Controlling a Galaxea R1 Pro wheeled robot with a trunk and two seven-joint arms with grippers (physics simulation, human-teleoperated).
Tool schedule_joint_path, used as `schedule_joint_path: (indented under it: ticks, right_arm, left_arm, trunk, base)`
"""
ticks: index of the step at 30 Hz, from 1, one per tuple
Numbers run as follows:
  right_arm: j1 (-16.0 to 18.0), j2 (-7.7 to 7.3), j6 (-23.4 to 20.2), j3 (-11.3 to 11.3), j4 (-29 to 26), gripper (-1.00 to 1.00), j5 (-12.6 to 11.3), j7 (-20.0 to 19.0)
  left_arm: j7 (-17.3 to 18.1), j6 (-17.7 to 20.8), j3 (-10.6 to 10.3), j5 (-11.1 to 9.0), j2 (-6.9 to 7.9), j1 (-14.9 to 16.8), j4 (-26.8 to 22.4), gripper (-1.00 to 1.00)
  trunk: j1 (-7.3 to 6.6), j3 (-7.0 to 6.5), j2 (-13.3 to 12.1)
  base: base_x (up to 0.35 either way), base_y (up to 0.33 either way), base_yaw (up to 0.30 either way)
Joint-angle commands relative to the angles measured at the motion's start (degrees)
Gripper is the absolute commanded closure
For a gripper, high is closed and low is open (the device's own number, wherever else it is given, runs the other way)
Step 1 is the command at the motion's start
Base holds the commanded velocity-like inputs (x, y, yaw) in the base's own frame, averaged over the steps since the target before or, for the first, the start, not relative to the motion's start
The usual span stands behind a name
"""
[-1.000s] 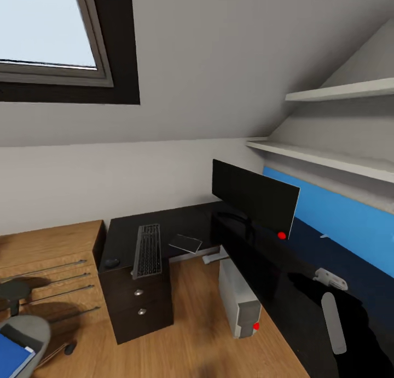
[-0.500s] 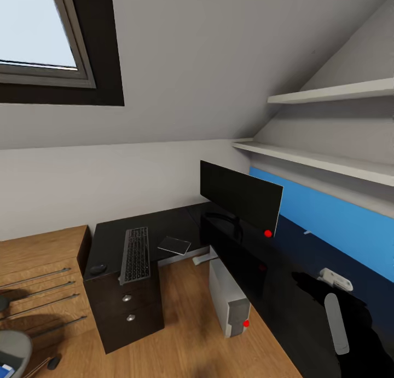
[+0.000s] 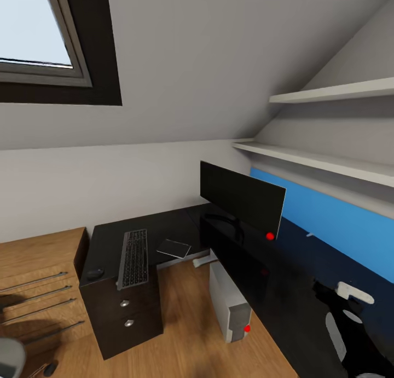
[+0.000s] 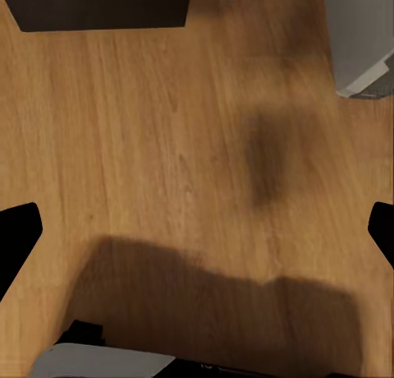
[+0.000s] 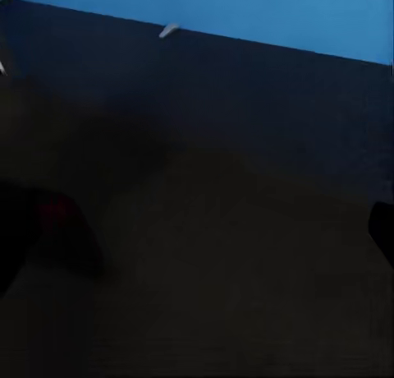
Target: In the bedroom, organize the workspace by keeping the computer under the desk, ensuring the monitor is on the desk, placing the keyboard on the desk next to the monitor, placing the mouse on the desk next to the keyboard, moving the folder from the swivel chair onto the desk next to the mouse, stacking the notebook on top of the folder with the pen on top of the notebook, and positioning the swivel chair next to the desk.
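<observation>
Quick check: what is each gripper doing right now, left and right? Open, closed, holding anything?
Left gripper: open, holding nothing, over the wood floor.
Right gripper: open, holding nothing, over the desk.

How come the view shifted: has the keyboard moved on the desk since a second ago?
No. The keyboard still lies on the desk between the mouse and the grey pad; the camera moved instead.

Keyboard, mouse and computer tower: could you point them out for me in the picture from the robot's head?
keyboard point(image 3: 134, 258), head view, middle of its key rows.
mouse point(image 3: 96, 273), head view, top of its rounded back.
computer point(image 3: 227, 297), head view, its light side panel.
</observation>
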State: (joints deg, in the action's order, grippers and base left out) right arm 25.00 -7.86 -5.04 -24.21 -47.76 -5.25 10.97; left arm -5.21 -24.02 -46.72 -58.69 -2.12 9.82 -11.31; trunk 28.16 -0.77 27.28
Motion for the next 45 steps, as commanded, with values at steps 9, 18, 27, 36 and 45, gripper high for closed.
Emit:
schedule_joint_path:
  ticks: [9, 18, 27, 36, 45]
  right_arm:
    - [26.7, -7.84, 15.6, 0.2, 37.3, -1.0, 3.2, 2.0]
    - [30.3, -7.79, 16.6, 0.1, 40.6, -1.0, 5.3, 2.1]
    - [30.7, -8.07, 17.7, 0.2, 41.4, -1.0, 5.8, 1.6]
    - [30.7, -9.0, 17.8, 0.2, 41.4, -1.0, 5.8, 1.6]
    - [30.7, -10.9, 17.7, 0.2, 41.5, -1.0, 5.7, 1.7]
  left_arm:
    - [-0.7, -0.6, -0.6, 0.2, -0.02, 0.0, -0.1, -1.0]
    - [-0.8, -0.5, -0.6, 0.2, -0.04, 0.0, -0.1, -1.0]
    - [-1.0, -0.5, -1.6, 1.7, -0.07, 0.0, -0.1, -1.0]
    - [-1.9, -0.5, -2.2, 3.8, -0.07, 0.0, -0.1, -1.0]
    - [-2.1, -0.5, -2.2, 4.1, -0.07, 0.0, -0.1, -1.0]
  trunk:
    - [0.04, 0.01, 0.1]
    - [0.04, 0.01, 0.1]
    - [0.04, 0.01, 0.1]
    - [0.04, 0.01, 0.1]
    - [0.04, 0.01, 0.1]
  base:
    - [0.073, 0.0, 0.0]
    - [0.103, 0.0, 0.0]
    - [0.308, 0.0, 0.0]
    - [0.318, 0.0, 0.0]
    - [0.144, 0.0, 0.0]
